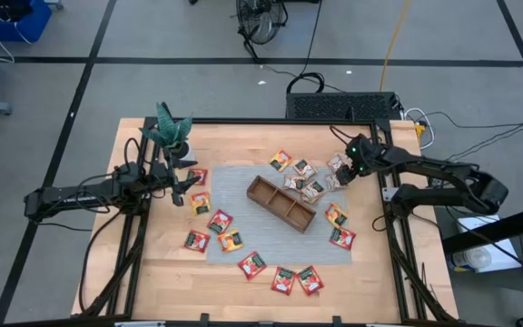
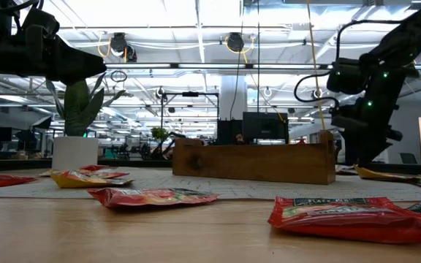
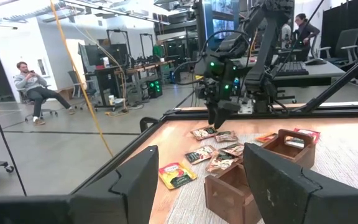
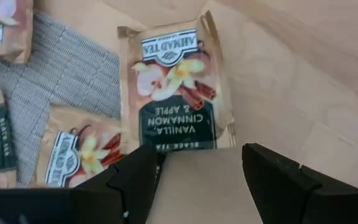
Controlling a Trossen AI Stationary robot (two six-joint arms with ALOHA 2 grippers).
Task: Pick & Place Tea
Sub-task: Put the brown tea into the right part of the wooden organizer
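My right claw [image 1: 341, 173] hangs low over a brown tea sachet [image 4: 178, 87] that lies flat on the desk [image 1: 379, 282], off to the right of the wooden tray [image 1: 281, 203]. Its fingers are wide apart and hold nothing. I keep them wide so the flat sachet can fit between them when I go down, I think. The other tea sachets [image 1: 283, 280] lie all around the tray, so I can reach them. My left claw [image 1: 187, 186] waits on the tray's other side, open and empty.
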